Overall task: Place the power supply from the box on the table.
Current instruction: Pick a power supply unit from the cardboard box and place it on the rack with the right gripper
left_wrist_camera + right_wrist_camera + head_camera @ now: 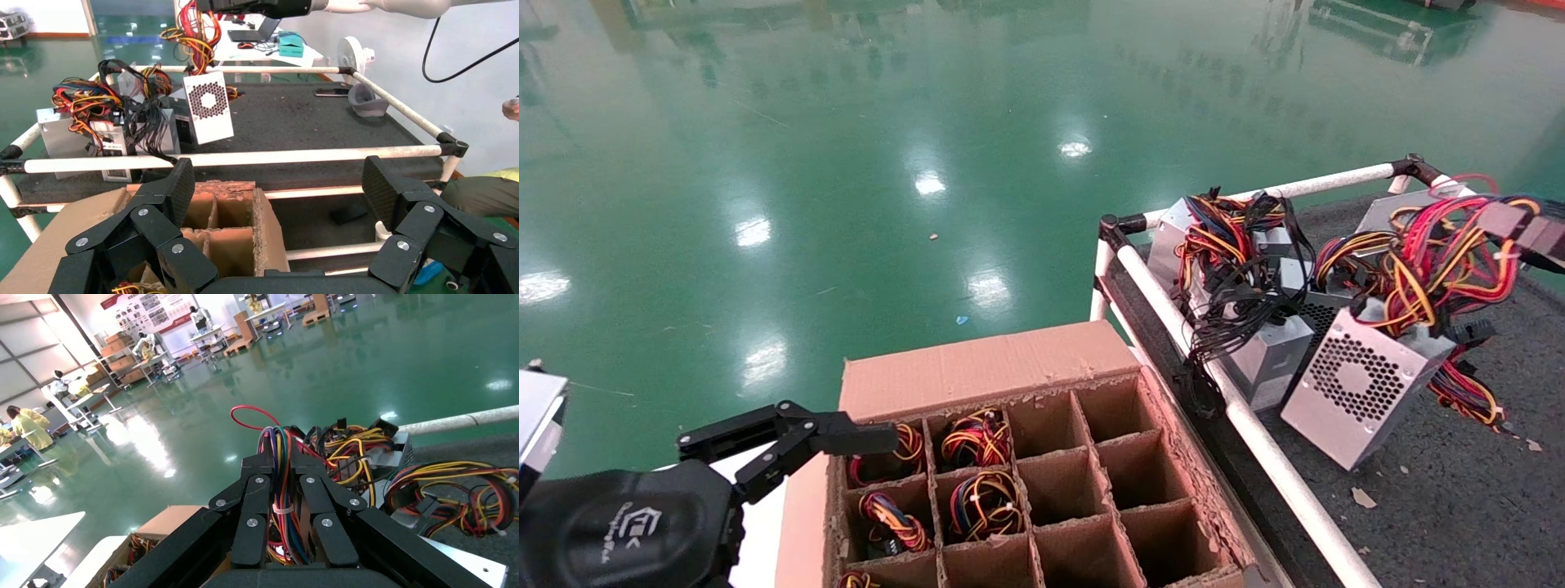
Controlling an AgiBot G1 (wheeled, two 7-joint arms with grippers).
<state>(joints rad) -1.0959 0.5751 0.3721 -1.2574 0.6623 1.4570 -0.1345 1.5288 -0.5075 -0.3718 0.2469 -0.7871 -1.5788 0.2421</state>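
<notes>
Head view: my right jaws sit at 2 o'clock, pinched shut on the wire bundle of the power supply. The unit tilts over the desk, vent face outward, one lower corner at or touching the mat, just inside the white rail. Other units crowd the desk's far corner at 3 o'clock. The box lies at 6 o'clock, with wire coils in its left cells. My left jaws hang spread wide, holding nothing, at the box's left edge, 8 o'clock.
</notes>
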